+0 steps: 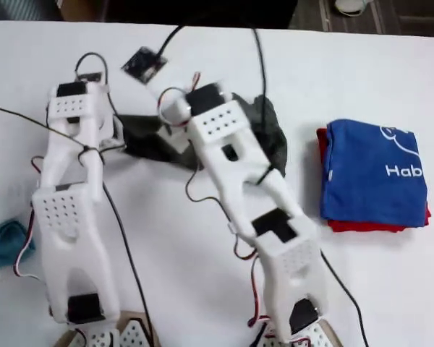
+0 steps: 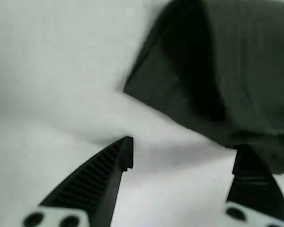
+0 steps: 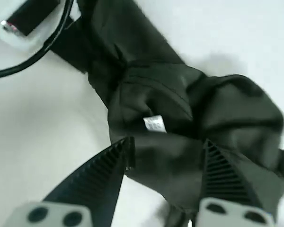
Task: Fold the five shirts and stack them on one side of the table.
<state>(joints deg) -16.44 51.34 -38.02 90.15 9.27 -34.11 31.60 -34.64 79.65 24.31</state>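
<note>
Dark crumpled cloth shirt (image 1: 146, 137) lies bunched mid-table, at the tips of both arms.
Left gripper (image 2: 182, 151) gapes wide beside its flat edge, and right gripper (image 3: 166, 144) is spread over the wad. Likely soft, light and limp, so pinch an outer corner or hem, not the bunch.

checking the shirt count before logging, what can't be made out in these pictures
Crumpled dark fabric shirt: high view, the white plastic arms cover its middle.
Folded red fabric shirt: high view, the folded blue fabric shirt on top leaves only edges showing.
Crumpled teal cloth: high view, cut off by the frame edge and an arm; shirt or not, cannot tell.
</note>
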